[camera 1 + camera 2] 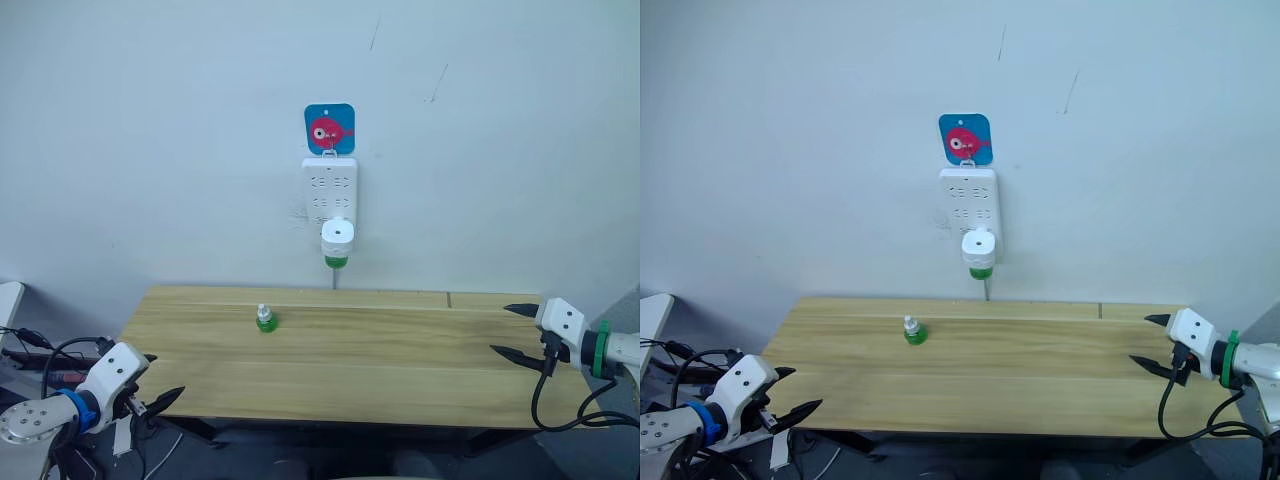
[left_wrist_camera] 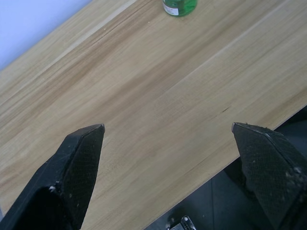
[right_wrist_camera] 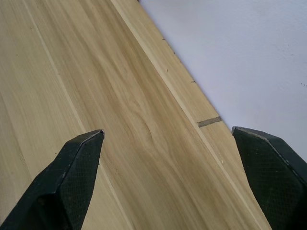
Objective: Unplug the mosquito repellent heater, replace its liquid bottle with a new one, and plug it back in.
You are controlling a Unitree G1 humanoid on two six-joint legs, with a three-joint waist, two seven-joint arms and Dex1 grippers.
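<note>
Left eye view: mosquito repellent heater (image 1: 337, 239) plugged into the power strip (image 1: 329, 190).

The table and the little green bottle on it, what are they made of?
The table looks like pale wood or a wood-look board: long grain streaks run along it, with a dull, matte top. The little bottle looks like clear plastic or glass holding green liquid, with a whitish cap; the pictures can't settle which.
</note>
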